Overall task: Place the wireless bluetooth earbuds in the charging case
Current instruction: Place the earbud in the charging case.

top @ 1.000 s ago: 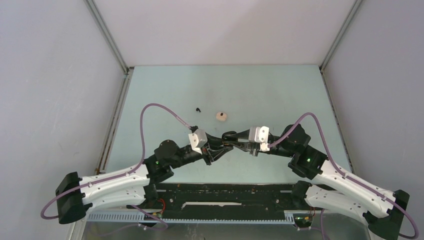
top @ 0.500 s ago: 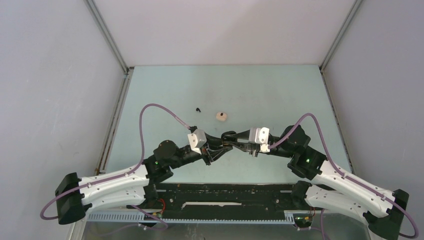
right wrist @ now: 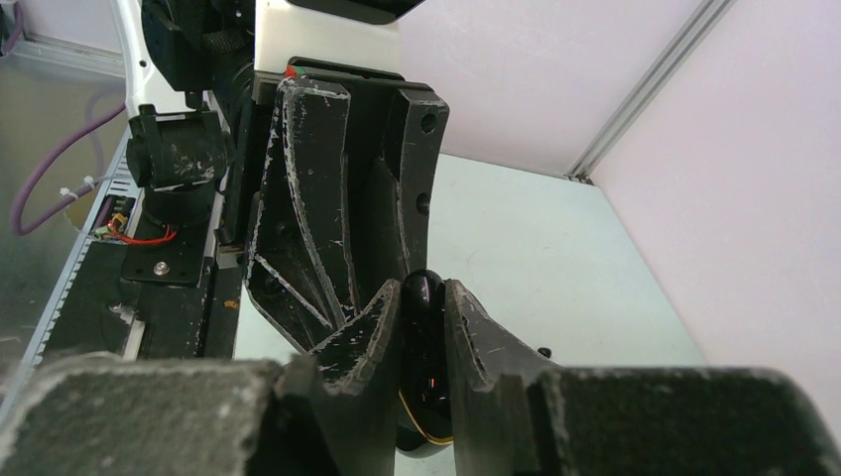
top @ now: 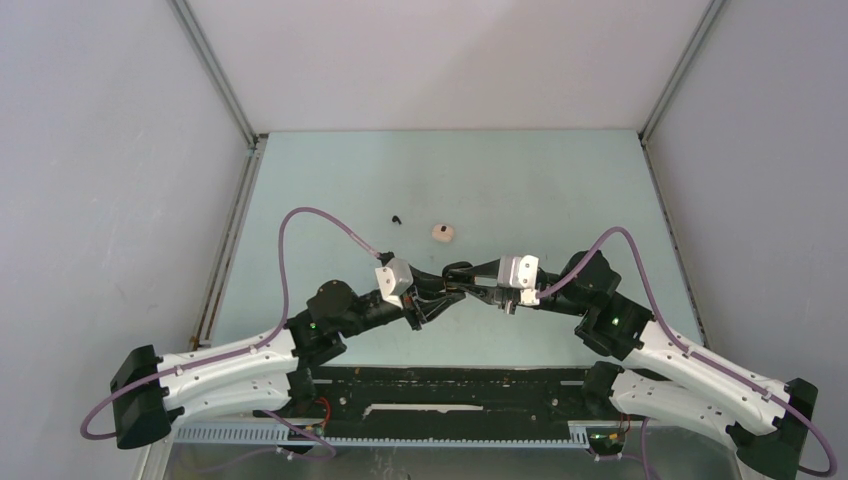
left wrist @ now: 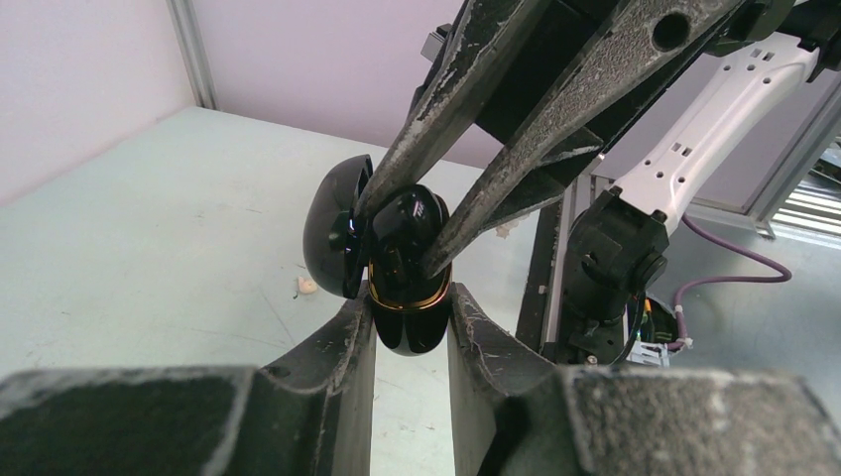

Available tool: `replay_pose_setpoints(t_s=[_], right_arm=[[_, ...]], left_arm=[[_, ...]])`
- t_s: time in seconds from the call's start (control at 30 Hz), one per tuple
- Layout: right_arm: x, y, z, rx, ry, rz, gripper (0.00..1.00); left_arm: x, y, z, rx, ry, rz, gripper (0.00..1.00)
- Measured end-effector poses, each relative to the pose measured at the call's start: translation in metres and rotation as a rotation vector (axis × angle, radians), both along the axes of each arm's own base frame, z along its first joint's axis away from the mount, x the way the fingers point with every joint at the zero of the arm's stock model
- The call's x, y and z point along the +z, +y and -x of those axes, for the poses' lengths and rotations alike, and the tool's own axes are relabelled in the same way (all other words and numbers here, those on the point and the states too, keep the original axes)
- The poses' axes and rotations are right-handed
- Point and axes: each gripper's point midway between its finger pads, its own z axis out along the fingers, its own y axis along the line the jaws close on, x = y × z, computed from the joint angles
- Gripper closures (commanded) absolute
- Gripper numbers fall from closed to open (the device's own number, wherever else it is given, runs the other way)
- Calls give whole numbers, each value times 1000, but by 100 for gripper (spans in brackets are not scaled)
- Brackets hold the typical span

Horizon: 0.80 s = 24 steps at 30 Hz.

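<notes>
The charging case point(left wrist: 409, 332) looked like glossy black plastic, with a shiny gold-coloured metallic band around its opening. The black piece point(left wrist: 409, 220) above this band was equally glossy. The left gripper point(left wrist: 410, 307) and the right gripper point(left wrist: 405, 238) were matt black, rough, with many grey scratches. The table point(top: 520, 180) was smooth, matt and pale green.

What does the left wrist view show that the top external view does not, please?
Only the left wrist view: the charging case open, lid swung aside, gold rim showing, clamped by the left gripper, while the right gripper pinches a black earbud at its mouth. Only the top view: a loose black bud on the table and both arms whole. Both: the grippers meeting nose to nose.
</notes>
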Motion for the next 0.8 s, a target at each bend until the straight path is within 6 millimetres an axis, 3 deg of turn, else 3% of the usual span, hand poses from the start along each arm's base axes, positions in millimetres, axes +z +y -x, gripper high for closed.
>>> replay_pose_setpoints(t_s=[0.2, 0.57, 0.8], right_arm=[[-3, 0, 0, -1, 4, 10, 69], [-5, 1, -1, 0, -11, 17, 66], [-6, -1, -1, 5, -21, 29, 42]], left_arm=[[2, 0, -1, 4, -3, 6, 100], [0, 0, -3, 15, 2, 2, 100], [-3, -2, -4, 14, 7, -5, 100]])
